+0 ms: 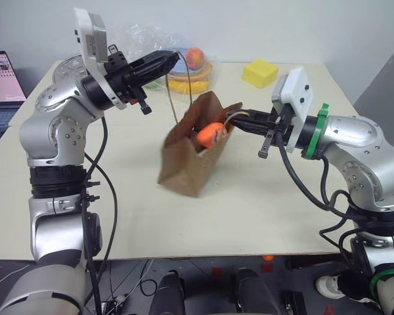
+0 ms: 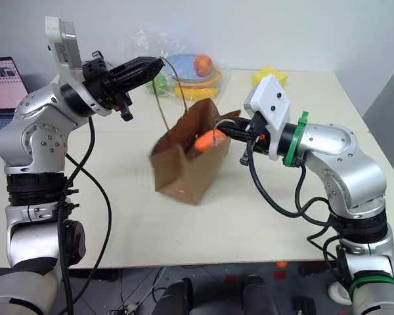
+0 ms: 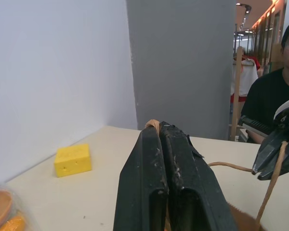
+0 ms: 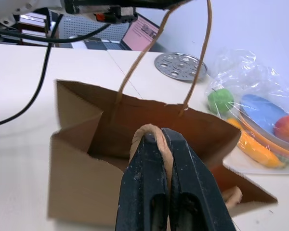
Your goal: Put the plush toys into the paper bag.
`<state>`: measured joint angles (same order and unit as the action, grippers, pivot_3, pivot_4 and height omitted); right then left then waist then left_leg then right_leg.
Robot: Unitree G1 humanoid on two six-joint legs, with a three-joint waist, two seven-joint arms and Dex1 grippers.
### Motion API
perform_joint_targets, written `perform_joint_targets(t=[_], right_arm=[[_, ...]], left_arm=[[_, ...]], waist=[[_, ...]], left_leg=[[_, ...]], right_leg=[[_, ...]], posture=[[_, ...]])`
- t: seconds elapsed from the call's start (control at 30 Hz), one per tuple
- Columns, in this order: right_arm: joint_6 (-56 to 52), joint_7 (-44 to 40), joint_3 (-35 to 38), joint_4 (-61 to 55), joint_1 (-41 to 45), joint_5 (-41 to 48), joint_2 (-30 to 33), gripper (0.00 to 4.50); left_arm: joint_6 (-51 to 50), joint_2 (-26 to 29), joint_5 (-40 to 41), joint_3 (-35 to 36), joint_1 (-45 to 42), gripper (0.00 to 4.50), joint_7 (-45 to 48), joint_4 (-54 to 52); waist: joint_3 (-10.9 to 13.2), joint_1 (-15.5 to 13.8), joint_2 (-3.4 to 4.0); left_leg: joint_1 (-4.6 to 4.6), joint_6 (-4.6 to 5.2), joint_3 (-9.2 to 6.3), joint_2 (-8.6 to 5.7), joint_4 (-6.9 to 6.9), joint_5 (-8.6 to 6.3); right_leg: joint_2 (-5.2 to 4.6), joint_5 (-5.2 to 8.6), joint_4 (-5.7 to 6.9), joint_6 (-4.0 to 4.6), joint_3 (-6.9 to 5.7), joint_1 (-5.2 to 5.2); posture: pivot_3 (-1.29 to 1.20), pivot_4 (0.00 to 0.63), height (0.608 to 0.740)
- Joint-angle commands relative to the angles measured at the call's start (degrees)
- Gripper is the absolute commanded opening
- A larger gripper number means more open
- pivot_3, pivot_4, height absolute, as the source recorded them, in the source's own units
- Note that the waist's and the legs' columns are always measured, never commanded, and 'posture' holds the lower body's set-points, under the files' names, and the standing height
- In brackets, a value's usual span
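The brown paper bag point(image 1: 187, 164) hangs tilted between my two arms over the middle of the table, mouth open. An orange plush toy point(image 1: 210, 133) shows inside its mouth, near the right wall. My left gripper point(image 1: 174, 59) is up and to the left of the bag, shut on one thin loop handle point(image 1: 182, 92). The right gripper point(image 1: 233, 119) is at the bag's right rim, shut on the other handle, whose loop point(image 4: 151, 129) wraps over its fingertips. I cannot tell whether the bag's bottom touches the table.
Behind the bag lies a clear plastic bag point(image 1: 141, 36) with plastic fruit on a blue plate point(image 2: 192, 65). A yellow sponge block point(image 1: 260, 72) sits at the back right, a laptop point(image 1: 0, 85) at the far left, a round metal disc point(image 4: 178, 65) beside it. A person point(image 3: 274, 91) sits beyond the table.
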<state>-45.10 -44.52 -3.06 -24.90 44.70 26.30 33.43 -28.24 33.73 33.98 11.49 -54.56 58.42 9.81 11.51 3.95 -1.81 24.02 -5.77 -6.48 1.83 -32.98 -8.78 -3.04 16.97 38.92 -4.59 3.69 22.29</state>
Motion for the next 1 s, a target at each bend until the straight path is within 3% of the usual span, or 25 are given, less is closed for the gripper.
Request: perform_joint_targets(t=[0.03,0.37,0.63,0.73,0.8,0.87,1.0], right_arm=[[-0.1,0.0,0.6,-1.7,0.7,0.8,1.0,0.06],[8.2,5.1,-6.8,5.7,1.5,-6.0,-8.2,0.06],[11.1,0.8,-9.4,9.3,2.0,-8.2,-7.8,0.06],[11.1,-2.8,-7.6,9.2,2.4,-6.9,-5.0,0.61],[10.6,-5.8,-6.1,7.8,2.2,-5.4,-1.8,1.30],[9.3,-7.6,-4.8,6.9,2.3,-3.8,0.6,1.99],[7.1,-10.1,-2.7,5.6,2.8,-0.3,3.0,3.45]], left_arm=[[0.8,1.0,0.2,0.3,0.9,0.00,0.4,-2.1],[3.3,4.8,-5.0,-2.4,10.2,0.00,1.0,-6.0],[1.5,6.9,-3.5,-1.0,13.8,0.00,-0.8,-10.2],[-3.6,8.0,1.4,2.0,16.8,0.62,-1.5,-16.6],[-8.4,10.4,5.8,5.3,20.5,1.23,-2.3,-23.2],[-15.3,9.3,14.4,10.7,22.9,1.81,-9.6,-29.2],[-20.1,13.8,19.2,15.4,33.0,3.02,-11.2,-40.7]], waist=[[0.0,0.0,0.00],[0.0,0.4,0.00],[0.0,-0.2,0.00],[0.0,-0.4,0.01],[0.0,-0.4,0.01],[0.0,-0.5,0.00],[0.0,-0.2,-0.01]], left_leg=[[-0.01,0.00,0.02,0.00,0.00,0.00],[-0.04,0.00,0.04,0.00,-0.01,0.00],[0.00,-0.01,0.01,0.00,0.00,0.00],[-0.01,-0.01,0.01,0.01,0.01,0.00],[0.01,-0.01,0.02,0.01,0.01,0.00],[0.00,-0.01,0.02,0.01,0.02,-0.01],[-0.06,-0.01,0.08,0.03,0.03,-0.02]], right_leg=[[0.00,0.00,0.00,0.00,0.02,0.00],[0.01,0.00,0.03,0.01,0.04,0.01],[0.00,0.00,0.00,0.01,0.01,0.01],[0.00,0.00,0.00,0.01,0.02,0.01],[0.00,0.00,-0.02,0.01,0.03,0.02],[-0.01,0.00,-0.01,0.01,0.03,0.02],[-0.02,0.01,-0.01,0.01,0.09,0.00]], posture=[[0.00,0.150,0.740],[0.00,0.150,0.740],[0.00,0.150,0.740],[0.00,0.150,0.740],[0.00,0.150,0.740],[0.00,0.150,0.740],[0.00,0.150,0.740]])
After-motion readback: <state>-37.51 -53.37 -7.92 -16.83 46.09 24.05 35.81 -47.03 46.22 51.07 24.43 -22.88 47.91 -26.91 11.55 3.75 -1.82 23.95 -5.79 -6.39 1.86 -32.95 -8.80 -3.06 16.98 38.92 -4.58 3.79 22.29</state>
